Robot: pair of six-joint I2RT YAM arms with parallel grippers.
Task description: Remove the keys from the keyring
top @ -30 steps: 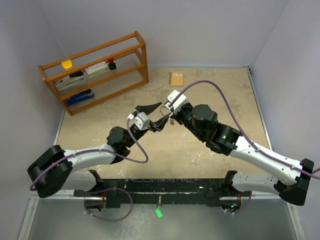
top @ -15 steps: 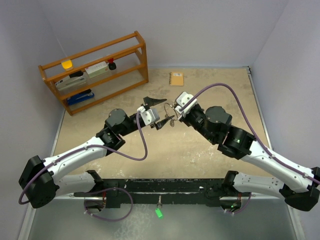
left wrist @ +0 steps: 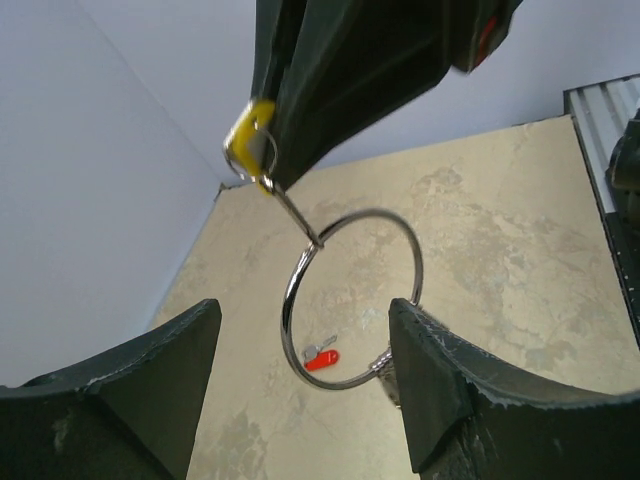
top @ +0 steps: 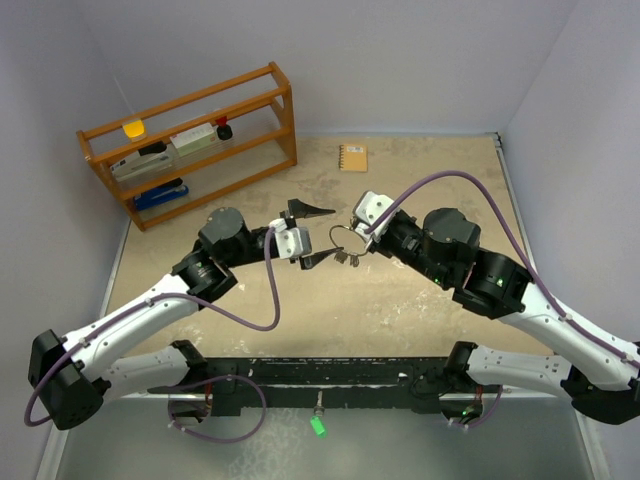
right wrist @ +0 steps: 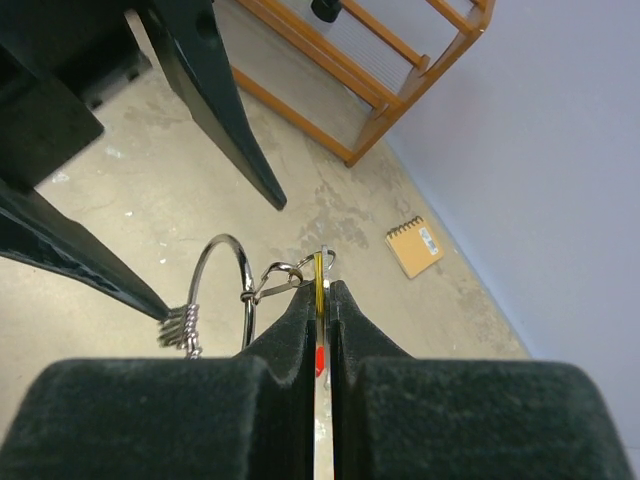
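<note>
The keyring (left wrist: 350, 300) is a thin silver ring hanging in the air from a small clip under a yellow tag (left wrist: 249, 127). My right gripper (right wrist: 318, 290) is shut on that yellow tag (right wrist: 318, 275), holding the keyring (right wrist: 225, 290) up. A bunch of silver keys (right wrist: 180, 325) hangs at the ring's low side. A red-headed key (left wrist: 322, 357) lies on the table below. My left gripper (left wrist: 305, 400) is open and holds nothing; the ring hangs just beyond its fingertips. From above, the left gripper (top: 328, 233) faces the keyring (top: 343, 237) and right gripper (top: 358, 230).
A wooden rack (top: 190, 140) with small items stands at the back left, also in the right wrist view as the rack (right wrist: 370, 80). An orange notebook (top: 352, 157) lies near the back wall. Walls close the table at the back and sides.
The left jaws have opened wider and the left arm has stretched out. The right gripper has drifted right and nearer with the ring, which now hangs plainly between the two grippers.
</note>
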